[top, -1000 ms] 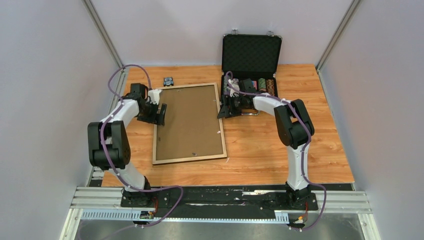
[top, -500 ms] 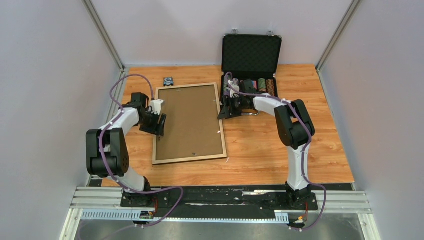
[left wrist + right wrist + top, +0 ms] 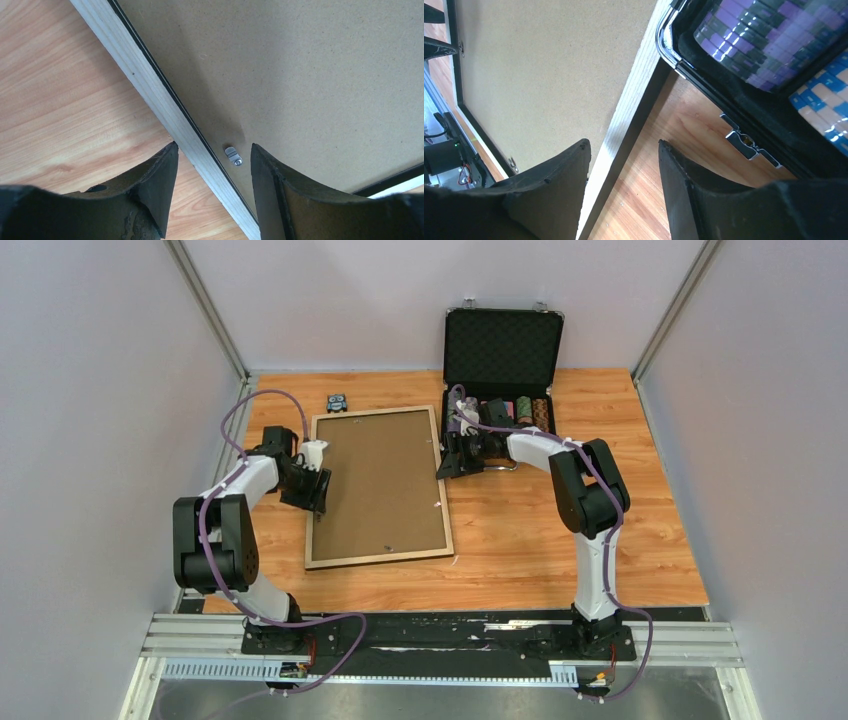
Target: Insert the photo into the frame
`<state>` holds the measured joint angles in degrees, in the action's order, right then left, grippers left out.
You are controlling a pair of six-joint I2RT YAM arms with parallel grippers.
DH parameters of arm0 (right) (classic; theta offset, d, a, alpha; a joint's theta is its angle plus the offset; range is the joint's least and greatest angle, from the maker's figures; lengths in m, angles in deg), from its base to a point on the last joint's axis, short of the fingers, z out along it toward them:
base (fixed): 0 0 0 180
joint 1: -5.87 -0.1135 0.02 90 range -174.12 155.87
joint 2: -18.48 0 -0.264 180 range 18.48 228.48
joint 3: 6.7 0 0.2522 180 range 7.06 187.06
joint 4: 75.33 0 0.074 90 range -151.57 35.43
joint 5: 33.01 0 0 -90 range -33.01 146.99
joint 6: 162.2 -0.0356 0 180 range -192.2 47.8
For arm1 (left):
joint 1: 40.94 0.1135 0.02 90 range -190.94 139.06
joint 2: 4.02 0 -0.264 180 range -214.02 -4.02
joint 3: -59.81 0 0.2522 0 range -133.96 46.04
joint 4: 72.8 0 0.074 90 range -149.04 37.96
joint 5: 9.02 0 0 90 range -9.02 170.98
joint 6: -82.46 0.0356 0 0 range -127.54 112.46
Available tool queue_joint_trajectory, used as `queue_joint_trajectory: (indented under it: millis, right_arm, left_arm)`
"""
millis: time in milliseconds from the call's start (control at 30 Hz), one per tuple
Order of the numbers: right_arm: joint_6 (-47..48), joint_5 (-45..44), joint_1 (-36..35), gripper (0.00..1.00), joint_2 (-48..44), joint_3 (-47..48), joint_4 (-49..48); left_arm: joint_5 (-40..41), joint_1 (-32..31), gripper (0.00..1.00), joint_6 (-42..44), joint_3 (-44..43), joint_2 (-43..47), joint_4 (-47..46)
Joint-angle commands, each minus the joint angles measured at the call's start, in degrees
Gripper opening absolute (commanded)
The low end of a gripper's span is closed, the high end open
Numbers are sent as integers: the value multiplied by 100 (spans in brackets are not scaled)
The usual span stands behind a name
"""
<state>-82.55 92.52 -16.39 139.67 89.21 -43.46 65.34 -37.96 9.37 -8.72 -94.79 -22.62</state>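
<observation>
The frame (image 3: 380, 557) lies flat mid-table, light wood rails up, with the brown hardboard backing panel (image 3: 378, 480) lying inside it. The photo is hidden. My left gripper (image 3: 320, 488) is open over the frame's left rail. In the left wrist view the gripper (image 3: 214, 147) straddles the rail (image 3: 150, 90), with a small metal clip (image 3: 233, 155) on the backing (image 3: 300, 75) between its fingers. My right gripper (image 3: 445, 465) is open over the right rail. In the right wrist view the gripper (image 3: 623, 144) straddles that rail (image 3: 634, 100) beside the backing (image 3: 549, 75). Neither holds anything.
An open black chip case (image 3: 503, 370) with rows of coloured chips stands at the back right, close to the right gripper; its edge and latch show in the right wrist view (image 3: 744, 100). A small dark object (image 3: 337, 402) lies behind the frame's far left corner.
My left gripper has moved a little toward me along the frame's left rail and then slowed. The right gripper and the frame have not visibly moved.
</observation>
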Motion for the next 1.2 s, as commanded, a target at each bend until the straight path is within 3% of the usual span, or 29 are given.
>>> queue_joint_trajectory:
  millis: [0, 533, 1167]
  right_arm:
    - [114, 12, 63, 55, -178, -54, 35]
    - [86, 89, 138, 55, -148, -60, 35]
    - [57, 137, 187, 53, -69, -60, 34]
  left_arm:
    - [68, -71, 63, 131, 53, 4, -43]
    - [436, -229, 60, 114, 27, -218, 59]
    - [458, -231, 42, 159, 6, -338, 81]
